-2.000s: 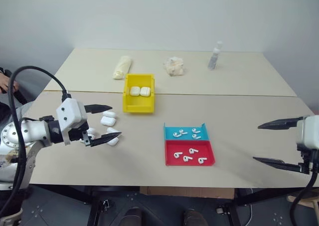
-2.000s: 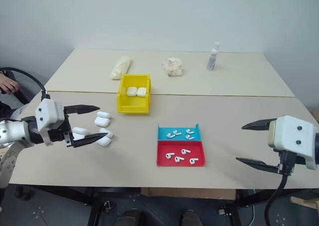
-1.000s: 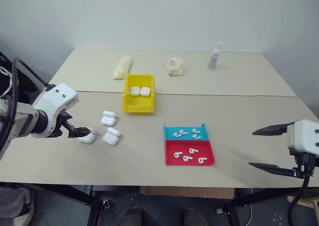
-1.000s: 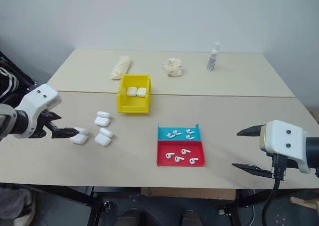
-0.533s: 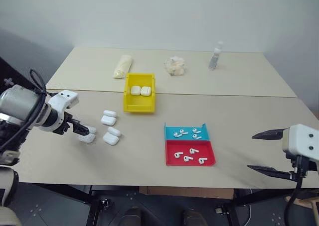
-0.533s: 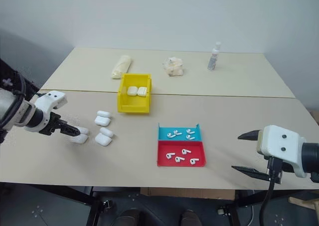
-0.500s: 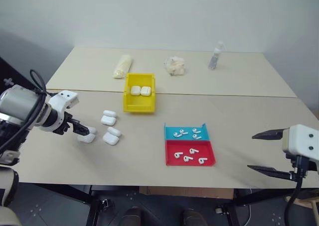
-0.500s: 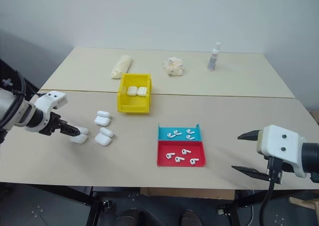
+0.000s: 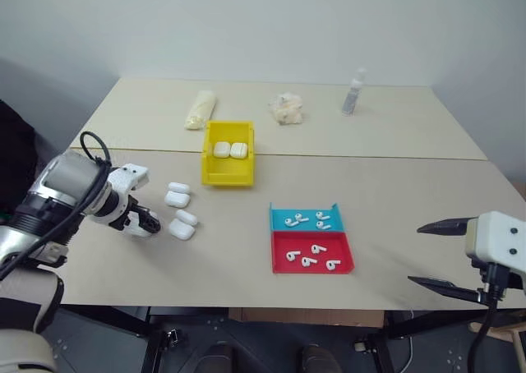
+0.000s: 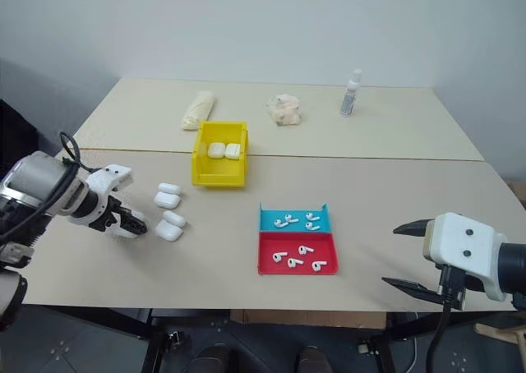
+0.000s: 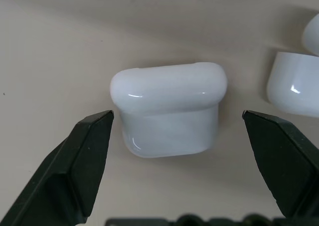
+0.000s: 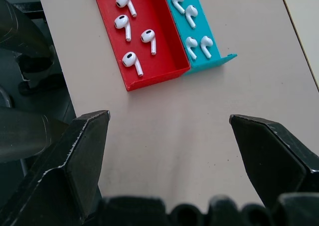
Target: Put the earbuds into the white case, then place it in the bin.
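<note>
Two tools are mine to run here, and both stand wide open with nothing in them. My left tool (image 11: 177, 131) points down at the bench (image 9: 394, 184) with one white case (image 11: 168, 108) lying between its fingers (image 11: 82, 161), a gap on either side, so I judge it is lined up to close on that case and has not gripped it yet. That case lies at my far left, with more cases (image 9: 178, 195) just beside it toward the middle. My right tool (image 9: 448, 254) hangs off the bench's near right corner, well apart from the earbuds (image 12: 128, 21); I take it to be waiting until a case is brought over and opened. Four earbuds lie in the red tray (image 9: 283, 243) and four in the blue tray (image 9: 279, 219), the trays touching edge to edge near the middle. A yellow bin (image 9: 228, 176) sits farther back with two cases (image 9: 230, 149) already inside. From the head views my left tool hides most of the case under it, so I cannot tell there whether the fingers touch it. I cannot tell whether its lid is latched. Three small things stand at the back of the bench, too small to name.
</note>
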